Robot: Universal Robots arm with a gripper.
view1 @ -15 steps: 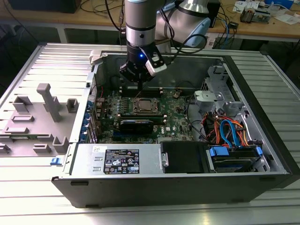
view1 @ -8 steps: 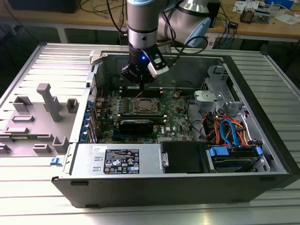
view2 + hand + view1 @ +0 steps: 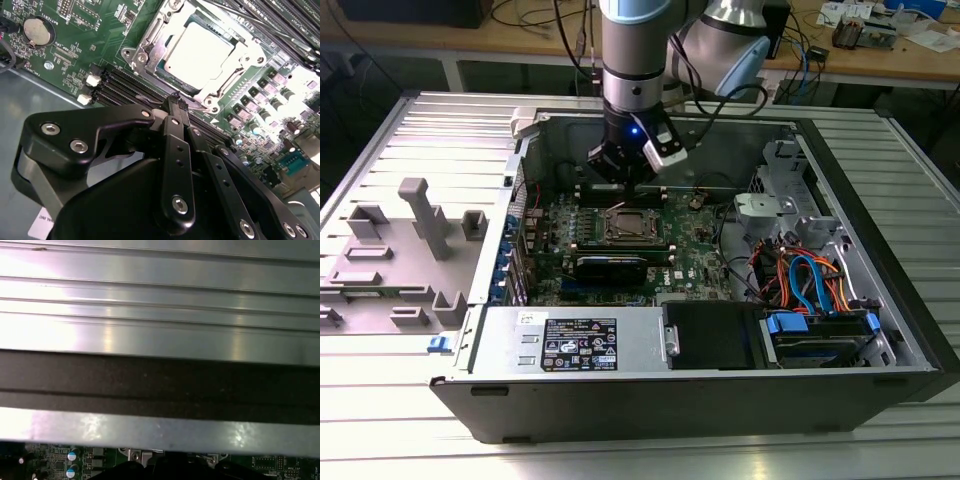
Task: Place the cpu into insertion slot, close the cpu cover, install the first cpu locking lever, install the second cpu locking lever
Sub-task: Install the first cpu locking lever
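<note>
Cables everywhere on the exterior view's right side of the open computer case [image 3: 880,385]: orange, blue and black ones [image 3: 800,275] bunched over a drive bay, with a boxy silver power supply [image 3: 575,343] along the near edge. Case sits on a ribbed metal tabletop [image 3: 440,125], and a grey plastic fixture [image 3: 405,250] with pegs and pockets sits beside it on the exterior view's left.

Inside the case is the green motherboard [image 3: 75,55], flat on the bottom. The insertion slot [image 3: 145,47] is the big square socket with a shiny metal rim, and the cpu [image 3: 199,50] is already lying in it, dull silver top facing up. The cpu cover [image 3: 220,85], a thin silver frame, looks folded down around the chip. Long black memory slots [image 3: 125,85] run right beside the socket, and there's a round coin battery [image 3: 36,31] off in a corner of the board.

The hand [image 3: 176,102] is black, with bolted linkages, hovering just beside the socket's edge. Its fingertips are pinched together with nothing between them.
</note>
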